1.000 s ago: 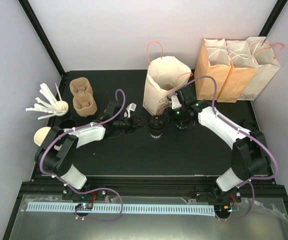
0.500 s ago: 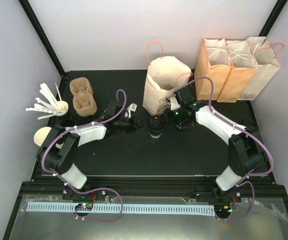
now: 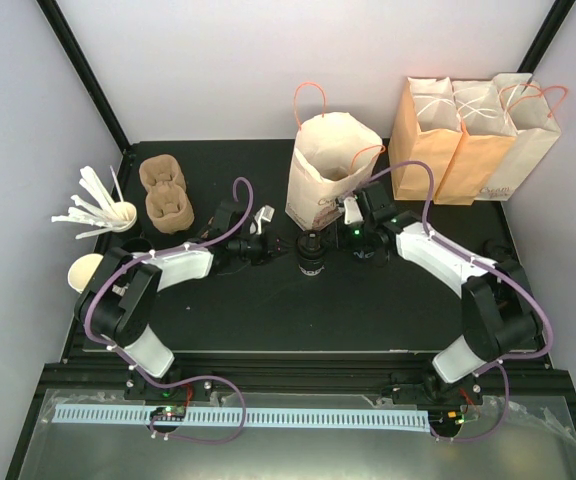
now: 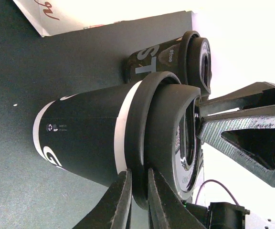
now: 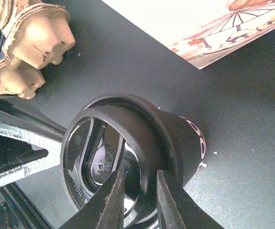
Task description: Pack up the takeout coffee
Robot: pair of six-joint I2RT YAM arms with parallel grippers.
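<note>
The takeout coffee, a small black cup with a white band and a black lid, stands upright mid-table in front of an open paper bag. My left gripper reaches it from the left. In the left wrist view the cup fills the frame, and that gripper is shut on the lid's rim. My right gripper comes in from the right. In its wrist view the gripper's fingers are at the near side of the cup's lid.
A second black lidded cup stands just to the right of the held one. Three flat paper bags lean at the back right. Cardboard cup carriers and a cup of white cutlery sit at the left, with a pale cup stack nearer.
Both grippers have stayed about where they were at the cup's lid. The cup has stayed in place.
</note>
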